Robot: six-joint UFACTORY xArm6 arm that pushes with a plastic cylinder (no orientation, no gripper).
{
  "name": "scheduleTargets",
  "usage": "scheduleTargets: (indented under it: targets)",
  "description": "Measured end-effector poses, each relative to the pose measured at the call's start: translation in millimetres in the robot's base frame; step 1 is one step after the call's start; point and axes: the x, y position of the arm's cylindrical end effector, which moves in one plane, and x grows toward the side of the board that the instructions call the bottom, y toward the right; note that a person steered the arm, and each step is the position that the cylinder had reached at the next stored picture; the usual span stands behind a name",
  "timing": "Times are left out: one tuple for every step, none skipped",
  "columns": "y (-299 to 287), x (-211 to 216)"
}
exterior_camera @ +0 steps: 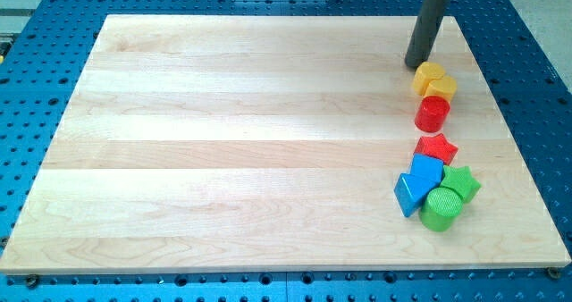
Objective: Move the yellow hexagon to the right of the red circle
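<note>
The wooden board [268, 141] is bare across its left and middle; every block sits near its right edge, placed here from the red circle [432, 114]. Toward the view's bottom and slightly left of the red circle lie two blue blocks, a wedge-like one [409, 195] and another [427, 171] touching it. Straight below the red circle sits the red star [436, 146], just apart from it. Further down, a green cylinder [441, 208] and a green star [461, 183] huddle against the blue pair. Just above the red circle, touching its upper edge, is the yellow hexagon [441, 88], with a second yellow block [428, 74] pressed against its upper left; the pair runs diagonally from upper left to lower right. My tip [416, 65] rests just up-left of that second yellow block, near it. The rod has no jaws and grasps nothing.
</note>
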Motion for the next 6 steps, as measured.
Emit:
scheduleTargets:
  targets:
    - [-5, 48]
    - [-15, 64]
    - [6, 52]
    - [6, 91]
    - [-16, 128]
    - [-16, 102]
